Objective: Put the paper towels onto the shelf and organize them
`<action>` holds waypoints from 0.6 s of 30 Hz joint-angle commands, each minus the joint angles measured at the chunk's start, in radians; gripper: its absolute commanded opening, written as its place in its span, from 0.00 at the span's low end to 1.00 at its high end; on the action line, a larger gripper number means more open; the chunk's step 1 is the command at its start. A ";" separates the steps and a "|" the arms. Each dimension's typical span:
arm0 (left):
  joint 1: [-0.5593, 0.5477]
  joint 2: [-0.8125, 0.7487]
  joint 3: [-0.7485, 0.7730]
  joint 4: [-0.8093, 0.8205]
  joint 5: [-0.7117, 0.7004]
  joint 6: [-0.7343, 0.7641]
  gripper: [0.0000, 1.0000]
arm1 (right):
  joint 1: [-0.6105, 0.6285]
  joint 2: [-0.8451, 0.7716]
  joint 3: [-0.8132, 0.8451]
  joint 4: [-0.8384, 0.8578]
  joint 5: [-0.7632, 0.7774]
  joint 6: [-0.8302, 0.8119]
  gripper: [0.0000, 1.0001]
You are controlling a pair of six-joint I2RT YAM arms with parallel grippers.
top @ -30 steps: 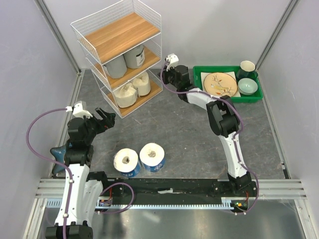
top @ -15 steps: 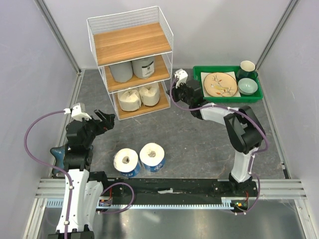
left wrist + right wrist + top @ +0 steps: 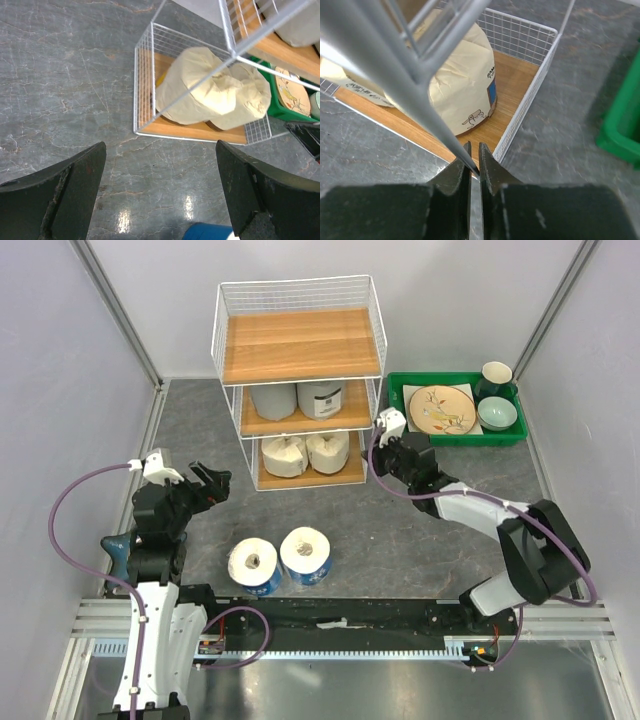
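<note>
the grey desk (image 3: 400, 540) carries everything. at its far side stands the shelf (image 3: 300, 345): top tier bare, two grey rolls (image 3: 268, 400) on the middle tier, two cream rolls (image 3: 283, 455) on the bottom one. just right of the shelf sits a green tray (image 3: 430, 378) of crockery. well in front of the shelf, toward the arm bases, two blue rolls (image 3: 254, 565) stand on end, cores up, side by side and touching or all but. these are the ones not yet shelved.

the left claw (image 3: 215, 483) hangs off the shelf's front left, jaws spread wide and holding nothing. the blue rolls lie farther from the shelf than it does, a little to its right and apart from it. the right claw (image 3: 474, 151) is at the shelf's front right corner, by the bottom tier, pinched fully shut on a thin wire (image 3: 420, 95) of the frame, with a cream roll just inside the mesh.

i judge the rolls light and squashy, with a slick wrapper. a hard squeeze across the fat side could dent one or let it slip, so the jaws should straddle the body gently, or one finger should go down the core and pinch the wall. the shelf looks light and tall; held by one wire it could skid or tip. the bare top tier seems the place for the blue pair.
</note>
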State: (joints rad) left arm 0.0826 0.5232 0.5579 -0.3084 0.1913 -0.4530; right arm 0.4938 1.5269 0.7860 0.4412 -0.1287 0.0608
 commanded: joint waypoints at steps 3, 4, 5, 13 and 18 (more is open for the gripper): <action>-0.001 -0.009 0.005 0.008 0.016 0.025 0.98 | -0.015 -0.135 -0.047 -0.030 0.176 0.014 0.00; -0.003 -0.014 0.002 0.009 0.014 0.030 0.98 | -0.015 -0.145 -0.051 -0.038 0.185 0.017 0.00; -0.001 -0.015 0.000 0.008 0.011 0.033 0.98 | -0.017 -0.154 -0.063 -0.038 0.192 0.030 0.01; -0.001 -0.025 -0.018 0.023 0.010 0.034 0.98 | -0.014 -0.338 -0.083 -0.166 0.135 0.096 0.49; -0.003 -0.023 -0.026 0.028 0.014 0.034 0.98 | -0.001 -0.513 -0.076 -0.315 0.107 0.123 0.52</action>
State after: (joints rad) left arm 0.0826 0.5060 0.5350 -0.3069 0.1905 -0.4519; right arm 0.4808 1.1183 0.7052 0.2401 -0.0032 0.1490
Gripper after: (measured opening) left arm 0.982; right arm 0.508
